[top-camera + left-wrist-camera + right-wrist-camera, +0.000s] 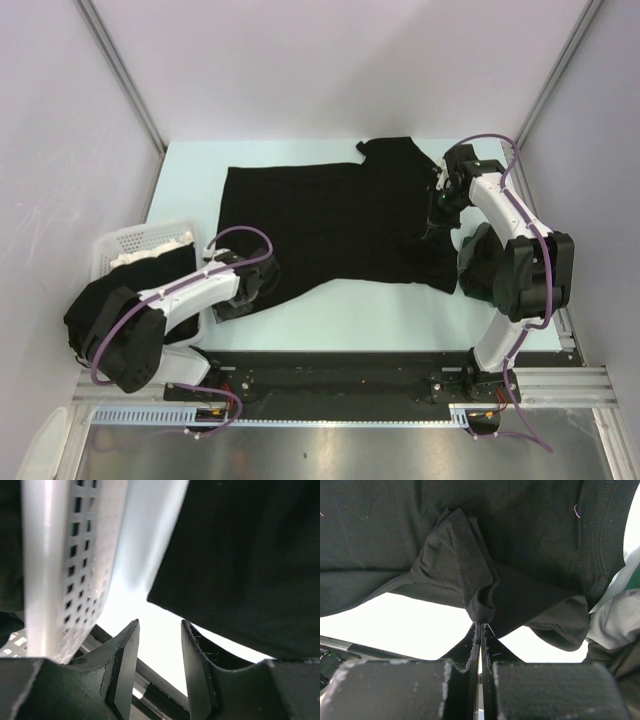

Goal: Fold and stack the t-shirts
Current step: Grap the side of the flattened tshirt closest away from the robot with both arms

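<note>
My left gripper (160,626) hangs with jaws apart and empty, just beside the near hem of the t-shirt (340,215) spread on the table (195,165). Farther off, my right gripper (481,624) is clamped on a thin bunched fold. Pulling from that side alone could slip it free or skew the cloth.

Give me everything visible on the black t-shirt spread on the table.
The plain black soft-cloth t-shirt lies spread mostly flat on the pale table, one short sleeve pointing to the far edge. Its right side is bunched into a fold pinched in the shut right gripper. The open left gripper sits by its near-left corner, no cloth between its fingers; contact unclear.
</note>
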`<action>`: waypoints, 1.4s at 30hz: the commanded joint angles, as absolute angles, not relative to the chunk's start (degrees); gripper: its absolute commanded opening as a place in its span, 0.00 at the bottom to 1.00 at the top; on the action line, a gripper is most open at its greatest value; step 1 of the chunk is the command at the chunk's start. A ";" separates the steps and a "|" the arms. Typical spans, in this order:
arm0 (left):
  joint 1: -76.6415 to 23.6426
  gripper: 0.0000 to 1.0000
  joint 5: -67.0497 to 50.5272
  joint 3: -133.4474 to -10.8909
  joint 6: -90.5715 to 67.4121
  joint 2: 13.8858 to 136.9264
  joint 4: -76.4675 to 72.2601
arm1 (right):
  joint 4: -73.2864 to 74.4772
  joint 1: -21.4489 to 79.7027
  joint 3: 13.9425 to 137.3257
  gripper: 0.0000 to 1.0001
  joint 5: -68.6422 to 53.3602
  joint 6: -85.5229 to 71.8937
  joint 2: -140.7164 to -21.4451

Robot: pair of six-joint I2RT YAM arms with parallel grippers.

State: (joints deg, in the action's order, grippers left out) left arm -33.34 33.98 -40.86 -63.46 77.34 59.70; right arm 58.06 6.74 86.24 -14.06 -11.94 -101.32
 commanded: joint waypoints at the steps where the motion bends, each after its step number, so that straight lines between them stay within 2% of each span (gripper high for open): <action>1: -31.64 0.45 35.33 -41.66 -64.60 76.46 61.44 | 57.22 6.42 86.31 0.00 -15.38 -11.78 -100.02; 18: -29.09 0.45 30.85 -38.85 -60.73 79.80 54.67 | 57.39 5.63 86.04 0.00 -15.64 -11.78 -99.67; 32: -28.83 0.46 33.84 -40.34 -57.39 78.57 53.35 | 57.74 5.45 86.04 0.00 -15.56 -11.78 -100.63; 42: -28.56 0.40 32.78 -38.32 -56.51 79.72 50.01 | 58.10 5.36 86.05 0.00 -15.56 -11.78 -100.37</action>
